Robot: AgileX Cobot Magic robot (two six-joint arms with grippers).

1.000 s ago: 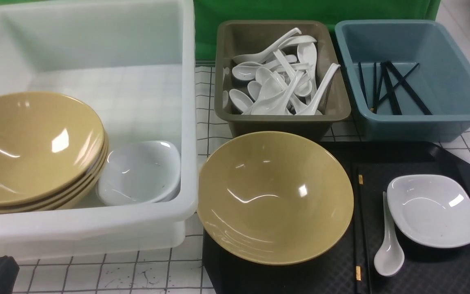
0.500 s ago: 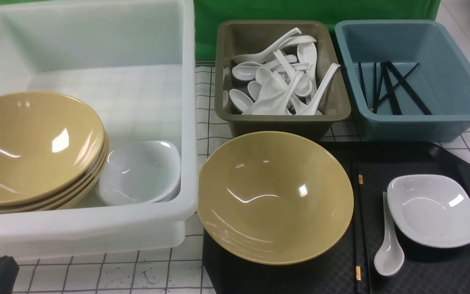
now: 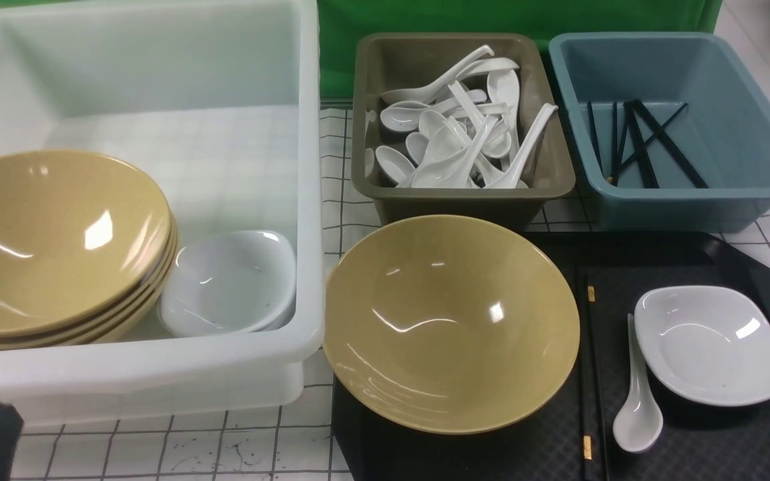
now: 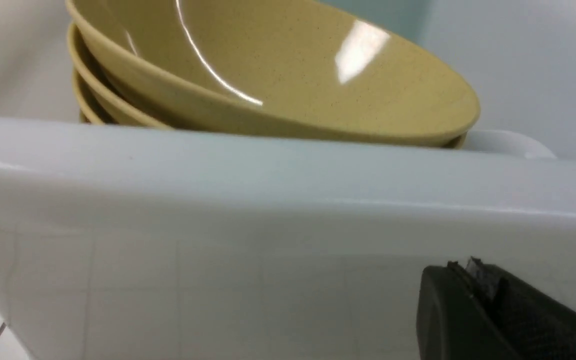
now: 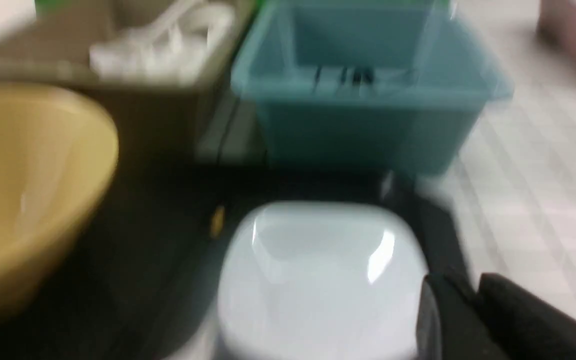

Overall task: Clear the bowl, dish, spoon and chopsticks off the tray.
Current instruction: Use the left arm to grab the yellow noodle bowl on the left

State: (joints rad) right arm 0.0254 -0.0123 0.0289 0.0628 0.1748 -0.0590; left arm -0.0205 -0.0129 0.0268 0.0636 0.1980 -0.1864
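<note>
Where textured, black tray (image 3: 686, 461); glossy, round bowl (image 3: 452, 321)

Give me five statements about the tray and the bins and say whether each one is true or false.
1. The mustard-yellow bowl is on the black tray. True.
2. The spoon lies inside the small white dish. False: it lies on the tray, beside the dish.
3. The chopsticks on the tray have gold bands. True.
4. The olive bin holds black chopsticks. False: it holds white spoons; black chopsticks are in the blue bin.
5. The big white tub holds stacked yellow bowls. True.
</note>
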